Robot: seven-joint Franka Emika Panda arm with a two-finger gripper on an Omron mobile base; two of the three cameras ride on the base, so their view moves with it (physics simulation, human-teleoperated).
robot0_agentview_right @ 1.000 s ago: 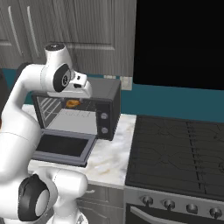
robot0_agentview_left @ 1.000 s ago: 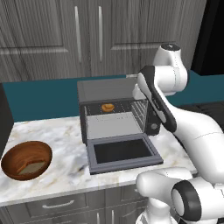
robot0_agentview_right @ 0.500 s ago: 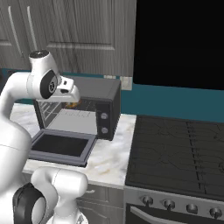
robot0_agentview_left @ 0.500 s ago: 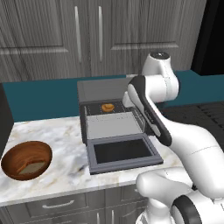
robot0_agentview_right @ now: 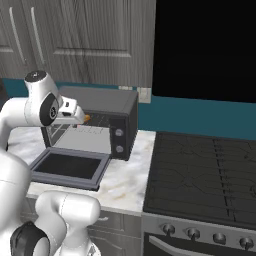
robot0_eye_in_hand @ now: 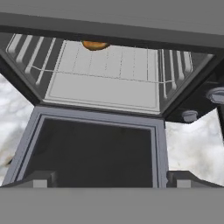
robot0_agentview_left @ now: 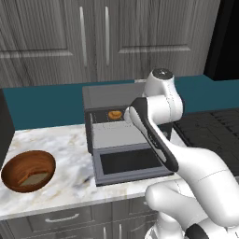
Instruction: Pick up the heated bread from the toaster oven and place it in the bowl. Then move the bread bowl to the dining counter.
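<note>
The toaster oven [robot0_agentview_left: 112, 95] stands on the marble worktop with its glass door [robot0_agentview_left: 130, 161] dropped flat. The heated bread [robot0_agentview_left: 114, 114], a small golden bun, lies on the wire rack at the back left of the cavity; it also shows as the bread [robot0_eye_in_hand: 95, 45] and the bread [robot0_agentview_right: 86, 118]. My gripper [robot0_eye_in_hand: 111, 180] is open, its tips wide apart above the door, facing the oven mouth and holding nothing. The hand [robot0_agentview_right: 70, 112] hovers just before the opening. The wooden bowl [robot0_agentview_left: 18, 165] sits left of the oven. The dining counter is out of view.
A pale flat slice [robot0_agentview_left: 32, 178] lies inside the bowl. The oven's knobs [robot0_eye_in_hand: 217, 94] are on its right side. A black stove top [robot0_agentview_right: 200, 170] adjoins the worktop on the right. Grey cabinets [robot0_agentview_left: 93, 37] hang behind. A dark appliance edge [robot0_agentview_left: 3, 126] stands at far left.
The arm has swung left and lower, bringing the hand up to the oven mouth. The jaws have spread slightly. Bread, bowl and oven door have stayed put.
</note>
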